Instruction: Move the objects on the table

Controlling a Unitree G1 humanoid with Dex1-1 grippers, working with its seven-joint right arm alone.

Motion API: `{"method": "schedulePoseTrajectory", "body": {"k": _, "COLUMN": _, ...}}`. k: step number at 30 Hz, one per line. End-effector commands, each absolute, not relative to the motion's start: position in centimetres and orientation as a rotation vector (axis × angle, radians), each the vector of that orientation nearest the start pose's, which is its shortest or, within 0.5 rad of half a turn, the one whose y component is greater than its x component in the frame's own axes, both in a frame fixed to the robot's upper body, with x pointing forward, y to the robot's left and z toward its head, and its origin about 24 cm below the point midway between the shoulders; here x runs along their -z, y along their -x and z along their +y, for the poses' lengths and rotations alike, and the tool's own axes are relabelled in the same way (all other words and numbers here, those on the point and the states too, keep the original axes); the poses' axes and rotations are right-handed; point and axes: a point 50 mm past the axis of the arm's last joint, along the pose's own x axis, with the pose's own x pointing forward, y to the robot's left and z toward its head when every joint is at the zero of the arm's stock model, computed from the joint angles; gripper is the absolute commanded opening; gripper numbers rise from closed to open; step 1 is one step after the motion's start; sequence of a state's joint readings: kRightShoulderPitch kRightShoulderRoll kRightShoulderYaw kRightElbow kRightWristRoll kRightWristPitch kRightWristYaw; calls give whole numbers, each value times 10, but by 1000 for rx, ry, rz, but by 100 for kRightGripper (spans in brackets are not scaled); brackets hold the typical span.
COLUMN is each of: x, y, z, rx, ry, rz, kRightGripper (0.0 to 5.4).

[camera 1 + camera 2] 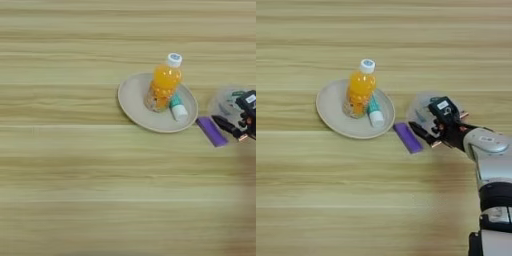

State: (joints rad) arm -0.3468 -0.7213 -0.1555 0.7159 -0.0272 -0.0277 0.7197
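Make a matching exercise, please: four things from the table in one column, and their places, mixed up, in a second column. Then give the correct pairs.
Things
1. orange-drink bottle
2. green-white tube
3. purple bar
4. tape roll

Places
A. flat on the table, between the plate and the claw
B. upright on the plate
C. on the table, partly hidden behind the claw
D. lying on the plate, right beside the bottle

Pairs: 1-B, 2-D, 3-A, 4-C
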Motion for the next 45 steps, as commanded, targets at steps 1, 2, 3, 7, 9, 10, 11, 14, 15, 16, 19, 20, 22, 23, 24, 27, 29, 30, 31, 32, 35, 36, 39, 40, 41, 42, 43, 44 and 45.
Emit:
{"method": "schedulePoseTrajectory", "body": {"k": 1, "x": -99, "y": -293, "z": -351, "rx": -260, "ry": 563, "rz": 358, "kRightGripper": 336}}
{"method": "schedulePoseTrajectory", "body": {"k": 2, "x": -99, "y": -293, "z": -351, "rx": -260, "ry": 563, "rz": 358, "kRightGripper": 330}}
{"method": "schedulePoseTrajectory", "body": {"k": 3, "x": -99, "y": -293, "z": -351, "rx": -260, "ry": 563, "rz": 357, "kRightGripper": 311}}
{"method": "schedulePoseTrajectory", "body": {"k": 7, "x": -98, "y": -293, "z": -351, "rx": -262, "ry": 562, "rz": 360, "kRightGripper": 244}}
{"method": "schedulePoseTrajectory", "body": {"k": 9, "x": -99, "y": -293, "z": -351, "rx": -261, "ry": 563, "rz": 358, "kRightGripper": 219}}
{"method": "schedulePoseTrajectory", "body": {"k": 10, "x": -99, "y": -293, "z": -351, "rx": -261, "ry": 564, "rz": 356, "kRightGripper": 213}}
{"method": "schedulePoseTrajectory", "body": {"k": 11, "x": -100, "y": -293, "z": -351, "rx": -261, "ry": 564, "rz": 355, "kRightGripper": 204}}
{"method": "schedulePoseTrajectory", "body": {"k": 14, "x": -99, "y": -293, "z": -351, "rx": -263, "ry": 563, "rz": 354, "kRightGripper": 177}}
{"method": "schedulePoseTrajectory", "body": {"k": 15, "x": -99, "y": -293, "z": -351, "rx": -264, "ry": 563, "rz": 354, "kRightGripper": 177}}
{"method": "schedulePoseTrajectory", "body": {"k": 16, "x": -99, "y": -293, "z": -351, "rx": -262, "ry": 562, "rz": 352, "kRightGripper": 177}}
{"method": "schedulePoseTrajectory", "body": {"k": 19, "x": -100, "y": -293, "z": -351, "rx": -255, "ry": 555, "rz": 343, "kRightGripper": 177}}
{"method": "schedulePoseTrajectory", "body": {"k": 20, "x": -101, "y": -293, "z": -351, "rx": -251, "ry": 553, "rz": 337, "kRightGripper": 177}}
{"method": "schedulePoseTrajectory", "body": {"k": 22, "x": -104, "y": -292, "z": -352, "rx": -241, "ry": 547, "rz": 319, "kRightGripper": 176}}
{"method": "schedulePoseTrajectory", "body": {"k": 23, "x": -106, "y": -291, "z": -353, "rx": -233, "ry": 545, "rz": 306, "kRightGripper": 175}}
{"method": "schedulePoseTrajectory", "body": {"k": 24, "x": -109, "y": -291, "z": -354, "rx": -227, "ry": 543, "rz": 295, "kRightGripper": 172}}
{"method": "schedulePoseTrajectory", "body": {"k": 27, "x": -117, "y": -288, "z": -355, "rx": -211, "ry": 546, "rz": 259, "kRightGripper": 163}}
{"method": "schedulePoseTrajectory", "body": {"k": 29, "x": -121, "y": -284, "z": -354, "rx": -207, "ry": 551, "rz": 237, "kRightGripper": 156}}
{"method": "schedulePoseTrajectory", "body": {"k": 30, "x": -123, "y": -282, "z": -353, "rx": -207, "ry": 556, "rz": 227, "kRightGripper": 155}}
{"method": "schedulePoseTrajectory", "body": {"k": 31, "x": -125, "y": -280, "z": -352, "rx": -207, "ry": 561, "rz": 220, "kRightGripper": 153}}
{"method": "schedulePoseTrajectory", "body": {"k": 32, "x": -126, "y": -279, "z": -351, "rx": -207, "ry": 564, "rz": 213, "kRightGripper": 150}}
{"method": "schedulePoseTrajectory", "body": {"k": 35, "x": -131, "y": -273, "z": -348, "rx": -206, "ry": 577, "rz": 192, "kRightGripper": 147}}
{"method": "schedulePoseTrajectory", "body": {"k": 36, "x": -133, "y": -272, "z": -346, "rx": -207, "ry": 580, "rz": 186, "kRightGripper": 147}}
{"method": "schedulePoseTrajectory", "body": {"k": 39, "x": -135, "y": -268, "z": -344, "rx": -206, "ry": 589, "rz": 180, "kRightGripper": 146}}
{"method": "schedulePoseTrajectory", "body": {"k": 40, "x": -137, "y": -266, "z": -344, "rx": -205, "ry": 592, "rz": 177, "kRightGripper": 145}}
{"method": "schedulePoseTrajectory", "body": {"k": 41, "x": -138, "y": -265, "z": -343, "rx": -204, "ry": 595, "rz": 172, "kRightGripper": 145}}
{"method": "schedulePoseTrajectory", "body": {"k": 42, "x": -140, "y": -263, "z": -343, "rx": -204, "ry": 597, "rz": 166, "kRightGripper": 145}}
{"method": "schedulePoseTrajectory", "body": {"k": 43, "x": -142, "y": -261, "z": -342, "rx": -204, "ry": 599, "rz": 160, "kRightGripper": 145}}
{"method": "schedulePoseTrajectory", "body": {"k": 44, "x": -144, "y": -258, "z": -340, "rx": -207, "ry": 605, "rz": 151, "kRightGripper": 145}}
{"method": "schedulePoseTrajectory", "body": {"k": 45, "x": -145, "y": -255, "z": -338, "rx": -214, "ry": 613, "rz": 144, "kRightGripper": 145}}
